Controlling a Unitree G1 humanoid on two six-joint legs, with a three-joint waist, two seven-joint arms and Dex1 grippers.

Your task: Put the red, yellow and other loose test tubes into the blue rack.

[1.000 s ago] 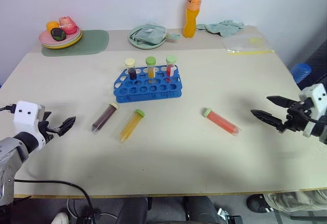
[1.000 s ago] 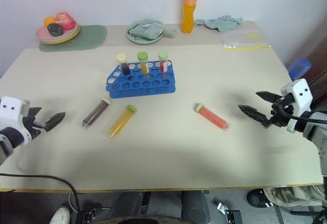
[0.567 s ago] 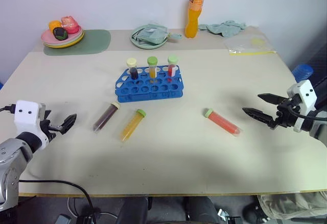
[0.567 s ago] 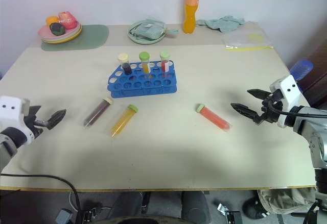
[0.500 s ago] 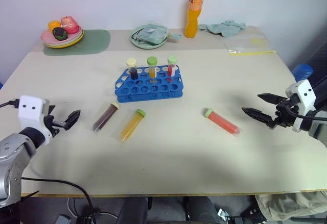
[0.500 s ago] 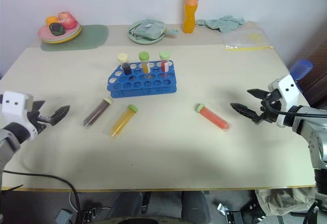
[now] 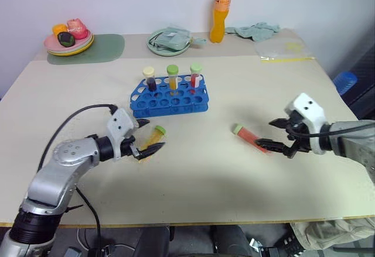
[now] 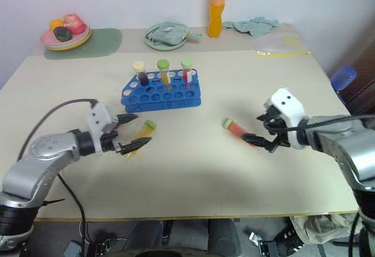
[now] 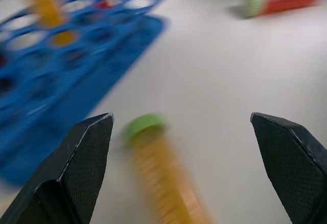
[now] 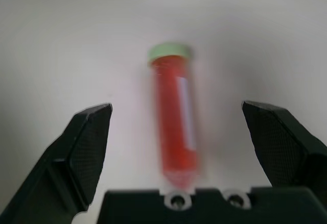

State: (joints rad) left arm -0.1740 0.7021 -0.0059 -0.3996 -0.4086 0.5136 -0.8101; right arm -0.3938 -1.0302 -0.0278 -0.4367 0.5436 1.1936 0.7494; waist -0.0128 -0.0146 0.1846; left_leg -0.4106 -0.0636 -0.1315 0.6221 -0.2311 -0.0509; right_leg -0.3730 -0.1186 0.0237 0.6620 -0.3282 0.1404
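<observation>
Both claws are spread: the left claw (image 7: pixel 147 135) straddles the yellow tube (image 7: pixel 150 141) left of centre, the right claw (image 7: pixel 280 136) straddles the red tube (image 7: pixel 252 139) right of centre, both lying flat on the counter (image 7: pixel 199 175) below the rack (image 7: pixel 170 99). These capped tubes look light, smooth, likely to roll; pinch mid-barrel, across the length

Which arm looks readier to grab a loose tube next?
Right, narrowly. The right gripper is open with the red tube lying centred between its fingers. The left gripper is also open around the yellow tube, but that tube lies off-centre, nearer one finger.
</observation>
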